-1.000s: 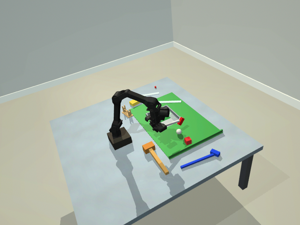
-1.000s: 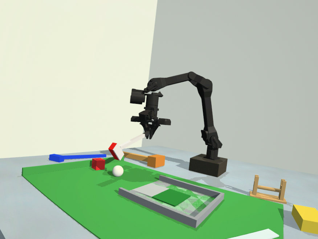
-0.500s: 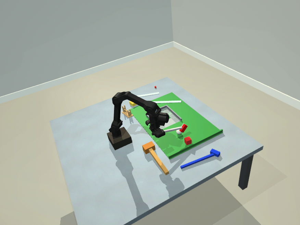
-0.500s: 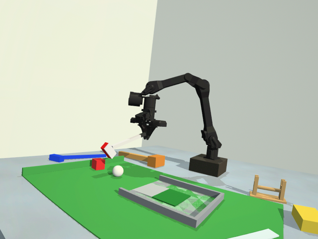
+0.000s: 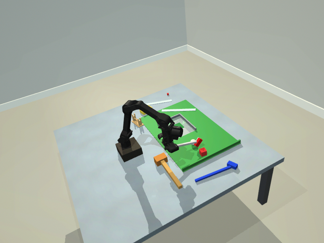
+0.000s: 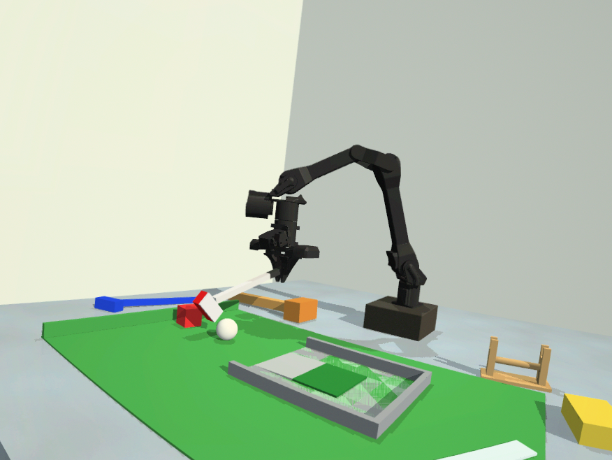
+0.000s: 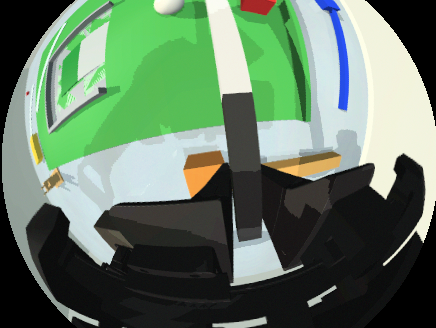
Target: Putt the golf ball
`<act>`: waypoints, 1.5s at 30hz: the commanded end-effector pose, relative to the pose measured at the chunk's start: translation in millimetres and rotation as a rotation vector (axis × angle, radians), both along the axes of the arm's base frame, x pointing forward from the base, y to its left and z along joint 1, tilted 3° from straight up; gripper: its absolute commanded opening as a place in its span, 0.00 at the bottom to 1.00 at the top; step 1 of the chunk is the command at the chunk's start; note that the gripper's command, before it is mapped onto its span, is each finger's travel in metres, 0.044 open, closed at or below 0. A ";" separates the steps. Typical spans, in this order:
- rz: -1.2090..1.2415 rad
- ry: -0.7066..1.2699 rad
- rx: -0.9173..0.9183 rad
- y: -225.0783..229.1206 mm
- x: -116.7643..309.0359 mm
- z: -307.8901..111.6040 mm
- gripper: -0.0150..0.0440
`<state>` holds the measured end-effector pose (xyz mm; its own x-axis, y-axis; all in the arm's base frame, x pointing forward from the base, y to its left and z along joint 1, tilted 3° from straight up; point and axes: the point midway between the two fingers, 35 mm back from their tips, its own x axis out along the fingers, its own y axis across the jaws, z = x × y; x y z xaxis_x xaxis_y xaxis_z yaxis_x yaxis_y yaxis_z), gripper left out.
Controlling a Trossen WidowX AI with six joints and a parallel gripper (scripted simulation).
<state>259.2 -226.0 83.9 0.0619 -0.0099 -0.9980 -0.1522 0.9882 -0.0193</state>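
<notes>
My gripper (image 5: 172,149) (image 6: 281,276) (image 7: 236,167) is shut on the dark grip of the red putter (image 5: 186,143) (image 6: 244,287) (image 7: 224,45), held in the air over the near side of the green mat. Its shaft slants down to the red-and-white head, raised above the mat close to the ball; the head is out of the wrist view. The white golf ball (image 5: 192,140) (image 6: 227,329) (image 7: 169,5) rests on the mat, partly hidden by the shaft in the top view. The pale ramp (image 5: 188,130) (image 6: 286,365) (image 7: 93,55) leads to the dark raised green (image 6: 331,378) (image 7: 71,67), bordered by grey walls.
A red cube (image 5: 202,151) (image 6: 188,315) sits by the ball. An orange mallet (image 5: 160,159) (image 6: 300,310) and blue mallet (image 5: 214,173) (image 6: 108,303) lie outside the mat. The wooden rack (image 6: 514,379) is empty; a yellow block (image 6: 596,435) and white strips (image 5: 178,110) lie farther off.
</notes>
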 end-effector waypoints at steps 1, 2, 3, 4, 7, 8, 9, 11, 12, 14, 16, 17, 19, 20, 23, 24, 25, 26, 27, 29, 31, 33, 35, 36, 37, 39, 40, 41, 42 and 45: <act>-0.003 -0.001 0.000 -0.4 0.8 -5.7 0.25; -0.003 -0.001 0.000 -0.4 0.9 -7.3 0.25; -0.003 -0.001 0.000 -0.4 1.0 -9.0 0.25; -0.003 -0.001 0.000 -0.4 1.1 -10.6 0.25; -0.003 -0.001 0.000 -0.4 1.4 -15.4 0.25; -0.003 -0.001 0.000 -0.3 1.4 -17.0 0.25; -0.003 -0.001 0.000 -0.3 1.5 -18.6 0.25; -0.003 -0.001 0.000 -0.3 1.6 -21.5 0.25; -0.003 -0.001 0.000 -0.2 1.6 -22.3 0.25; 0.000 0.002 0.002 0.3 0.7 -19.5 0.25; 0.000 0.002 0.002 0.3 0.7 -19.5 0.25; 0.000 0.002 0.002 0.3 0.7 -19.5 0.25; 0.000 0.002 0.002 0.3 0.7 -19.5 0.25; 0.000 0.002 0.002 0.3 0.7 -19.5 0.25; 0.000 0.002 0.002 -2.0 1.2 -19.7 0.25; -0.001 0.002 0.001 -4.2 1.7 -19.9 0.25; -0.001 0.001 0.001 -6.6 2.2 -20.2 0.25; -0.001 0.001 0.000 -9.5 2.8 -20.5 0.25; -0.002 0.000 0.000 -13.1 3.5 -20.9 0.25; -0.003 -0.001 -0.002 -19.2 4.5 -21.7 0.25; -0.003 -0.001 -0.002 -20.1 4.7 -21.8 0.25; -0.004 0.002 0.003 -16.9 3.4 -23.0 0.25; -0.004 0.002 0.003 -16.9 3.4 -23.0 0.25; -0.004 0.002 0.003 -14.7 3.6 -22.9 0.25; -0.004 0.002 0.003 -8.1 4.0 -22.4 0.25; -0.004 0.002 0.004 15.9 4.2 -21.2 0.25; -0.004 0.001 0.005 28.9 3.5 -21.0 0.25; -0.004 0.001 0.006 41.6 2.1 -20.9 0.25; -0.003 0.001 0.006 54.2 0.2 -21.2 0.25; -0.003 0.001 0.008 90.3 -8.7 -23.4 0.25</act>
<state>257.0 -161.2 59.9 0.0530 0.0027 -0.9986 -0.1491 0.9888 -0.0052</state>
